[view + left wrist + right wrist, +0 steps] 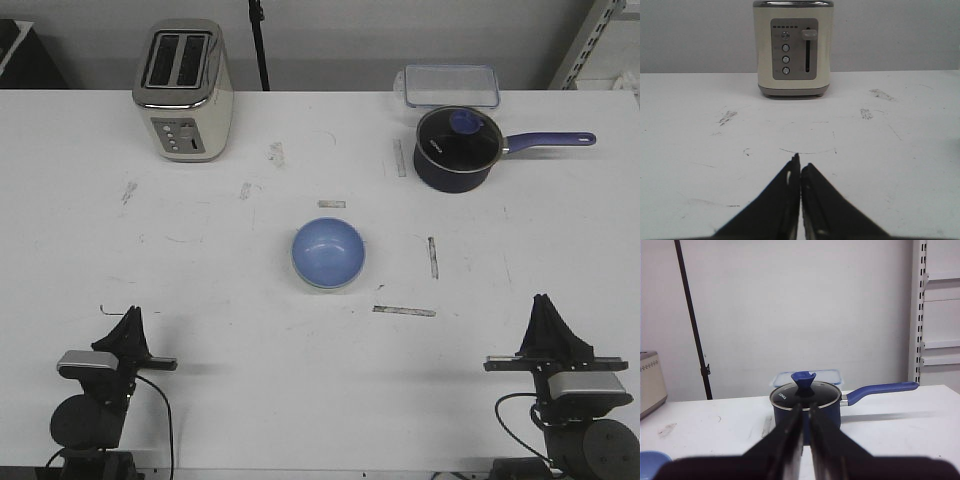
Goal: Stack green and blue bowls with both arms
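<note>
Front view shows you the blue bowl (328, 254) mid-table (220, 290); left gripper (800, 172) and right gripper (805, 412) fingers are together, holding nothing.

I'm looking at a scuffed white desk (200, 340) carrying five things.

A blue bowl (328, 252) is sitting near the middle, with a pale green rim showing under its near edge. A cream toaster (184, 90) is standing at the far left, a navy saucepan (458, 149) with a glass lid is resting at the far right, and a clear lidded container (451, 86) is lying just behind it.
</note>
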### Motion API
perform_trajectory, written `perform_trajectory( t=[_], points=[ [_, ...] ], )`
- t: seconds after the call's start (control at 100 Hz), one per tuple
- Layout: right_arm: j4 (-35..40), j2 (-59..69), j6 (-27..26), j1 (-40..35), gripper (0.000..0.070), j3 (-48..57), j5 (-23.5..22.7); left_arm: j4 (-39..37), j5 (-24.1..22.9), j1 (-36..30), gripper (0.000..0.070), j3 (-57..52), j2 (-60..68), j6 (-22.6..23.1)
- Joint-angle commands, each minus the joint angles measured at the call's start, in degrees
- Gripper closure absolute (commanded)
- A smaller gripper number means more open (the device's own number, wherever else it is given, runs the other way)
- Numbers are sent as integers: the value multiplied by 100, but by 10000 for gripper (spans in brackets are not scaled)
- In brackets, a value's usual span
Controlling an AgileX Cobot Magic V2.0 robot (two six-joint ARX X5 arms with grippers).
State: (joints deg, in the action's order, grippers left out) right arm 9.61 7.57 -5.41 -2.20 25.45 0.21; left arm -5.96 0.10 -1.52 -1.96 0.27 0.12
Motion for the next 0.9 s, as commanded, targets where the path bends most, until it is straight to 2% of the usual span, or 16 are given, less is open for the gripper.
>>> perform_trajectory(
  t=[0.0, 0.71, 0.89],
  points=[
    [-59, -9, -57, -7, 686, 35, 0, -76, 2, 7, 697, 125, -9, 33],
    [-57, -9, -55, -7, 686, 35, 17, -76, 0, 7, 697, 125, -9, 33],
    [-66, -273, 243, -13, 687, -358, 13, -76, 2, 7, 697, 125, -9, 33]
  ],
)
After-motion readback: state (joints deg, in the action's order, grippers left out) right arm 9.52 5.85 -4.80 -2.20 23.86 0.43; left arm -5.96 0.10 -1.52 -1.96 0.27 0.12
